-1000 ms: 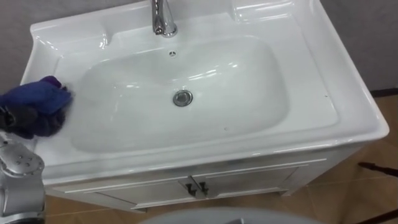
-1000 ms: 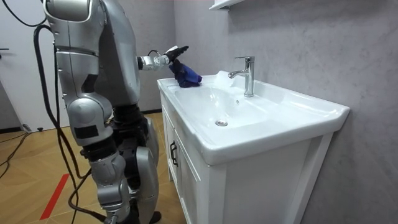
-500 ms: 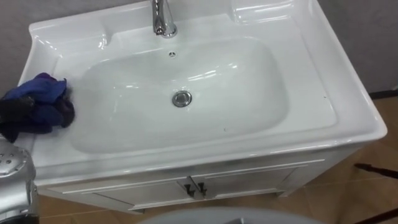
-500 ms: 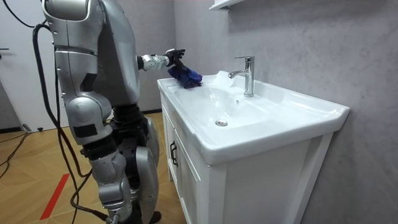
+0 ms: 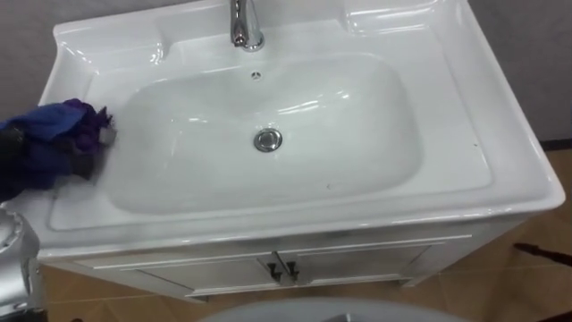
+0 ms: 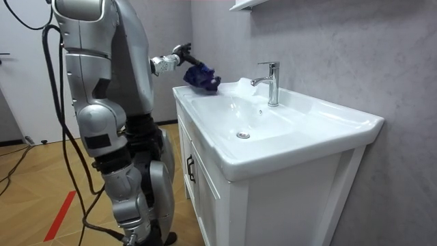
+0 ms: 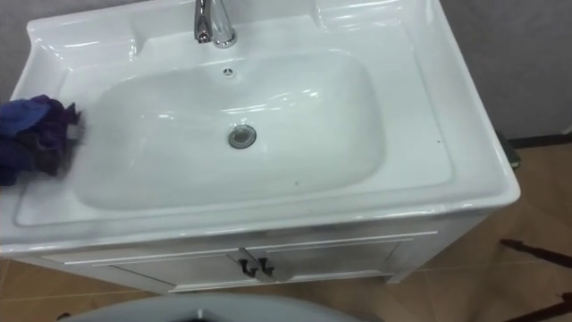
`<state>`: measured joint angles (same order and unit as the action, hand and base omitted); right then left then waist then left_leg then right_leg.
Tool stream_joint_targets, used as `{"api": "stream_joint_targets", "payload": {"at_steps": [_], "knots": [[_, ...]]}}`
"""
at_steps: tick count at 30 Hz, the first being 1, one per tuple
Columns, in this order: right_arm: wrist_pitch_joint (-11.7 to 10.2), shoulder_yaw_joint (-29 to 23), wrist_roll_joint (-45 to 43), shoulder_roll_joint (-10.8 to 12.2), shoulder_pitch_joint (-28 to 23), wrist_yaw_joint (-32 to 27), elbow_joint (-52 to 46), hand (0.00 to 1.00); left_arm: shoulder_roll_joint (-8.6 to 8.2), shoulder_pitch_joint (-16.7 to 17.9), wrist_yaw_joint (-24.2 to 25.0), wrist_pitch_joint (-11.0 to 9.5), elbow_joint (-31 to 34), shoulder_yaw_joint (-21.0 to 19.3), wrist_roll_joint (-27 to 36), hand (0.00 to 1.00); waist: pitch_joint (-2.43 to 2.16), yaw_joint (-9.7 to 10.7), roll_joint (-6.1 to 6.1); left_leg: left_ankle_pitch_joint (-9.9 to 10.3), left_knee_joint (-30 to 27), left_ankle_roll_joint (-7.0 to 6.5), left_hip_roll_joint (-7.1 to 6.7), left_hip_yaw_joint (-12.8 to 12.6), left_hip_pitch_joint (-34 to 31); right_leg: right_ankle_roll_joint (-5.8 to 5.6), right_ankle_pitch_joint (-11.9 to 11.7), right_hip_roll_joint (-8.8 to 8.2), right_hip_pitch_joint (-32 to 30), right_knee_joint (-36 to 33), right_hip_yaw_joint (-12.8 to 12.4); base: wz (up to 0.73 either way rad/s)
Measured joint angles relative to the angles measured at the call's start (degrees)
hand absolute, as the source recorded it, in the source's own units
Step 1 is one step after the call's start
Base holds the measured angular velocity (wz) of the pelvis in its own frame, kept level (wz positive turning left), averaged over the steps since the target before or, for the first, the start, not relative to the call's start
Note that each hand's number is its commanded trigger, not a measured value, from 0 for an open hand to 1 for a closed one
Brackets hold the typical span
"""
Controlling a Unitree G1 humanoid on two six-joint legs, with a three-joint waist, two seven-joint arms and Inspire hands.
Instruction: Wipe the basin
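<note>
Your left robot hand [image 6: 181,53] is open against the bunched blue cloth [image 5: 63,134] at the counter's [image 5: 500,152] left rim, just beside the basin [image 5: 357,170], likely so the wad can sweep rightward across the bowl toward the drain [image 5: 267,139].

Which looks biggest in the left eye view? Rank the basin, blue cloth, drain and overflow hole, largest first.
1. basin
2. blue cloth
3. drain
4. overflow hole
No two look close in size.

Left arm outstretched; fingers of left hand [image 6: 181,52] open against cloth [image 6: 203,77]
</note>
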<state>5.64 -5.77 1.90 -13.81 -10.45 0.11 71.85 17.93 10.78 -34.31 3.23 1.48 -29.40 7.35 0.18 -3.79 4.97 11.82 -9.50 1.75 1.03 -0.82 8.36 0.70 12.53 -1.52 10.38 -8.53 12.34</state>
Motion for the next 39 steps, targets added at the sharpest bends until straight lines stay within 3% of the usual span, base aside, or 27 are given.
{"api": "stream_joint_targets", "payload": {"at_steps": [6,14,26,32,37,39], "knots": [[0.0,0.0,-0.1,0.0,-1.0,-0.8,0.0,0.00,0.00,0.0,-5.7,-3.7,3.1,-4.2,1.2,0.00,0.11,-0.1,0.00,0.0,0.0,0.00,-0.08,-0.1,0.1,-0.07,0.0,-0.07,0.0,0.0,-0.1,0.00],[-0.5,0.0,-0.5,0.1,-1.5,-0.8,0.0,0.00,0.00,0.0,-8.0,-5.3,3.0,-4.7,1.2,0.00,0.01,-1.2,0.03,0.0,0.0,0.00,-0.09,-0.1,0.1,-0.07,0.0,-0.12,0.0,-0.1,-0.1,0.00],[-0.7,0.0,-2.0,0.4,-1.4,-0.7,0.0,0.00,0.00,0.1,-10.2,-5.8,2.9,-5.1,1.1,0.00,-0.14,-1.3,0.19,0.0,0.0,0.00,-0.10,-0.2,0.0,-0.08,0.0,-0.14,-0.1,-0.1,0.0,0.00],[-0.5,0.0,-2.4,0.4,-1.4,-0.6,-0.2,0.00,0.01,0.1,-10.5,-5.8,1.6,-8.5,1.0,0.00,-0.21,-1.6,0.33,0.0,0.0,0.00,-0.20,-0.1,-0.1,-0.11,0.1,-0.24,-0.4,-0.1,-0.3,-0.02],[-0.5,0.0,-3.7,0.4,-2.4,-0.6,-0.9,0.00,0.97,-0.2,-12.3,-5.7,-2.9,-10.4,1.2,0.00,-0.36,-3.6,0.94,0.0,0.0,0.00,-0.42,0.1,-0.3,-0.21,0.1,-0.44,-0.4,-0.1,0.1,0.03],[-0.4,-0.1,-4.8,0.2,-2.1,-0.6,-0.9,0.00,1.50,0.0,-12.4,-5.7,-7.7,-11.8,1.6,0.00,-0.51,-4.7,1.18,0.0,0.0,-0.01,-0.48,0.2,-0.6,-0.26,0.1,-0.47,-0.4,-0.2,0.2,0.04]]}}
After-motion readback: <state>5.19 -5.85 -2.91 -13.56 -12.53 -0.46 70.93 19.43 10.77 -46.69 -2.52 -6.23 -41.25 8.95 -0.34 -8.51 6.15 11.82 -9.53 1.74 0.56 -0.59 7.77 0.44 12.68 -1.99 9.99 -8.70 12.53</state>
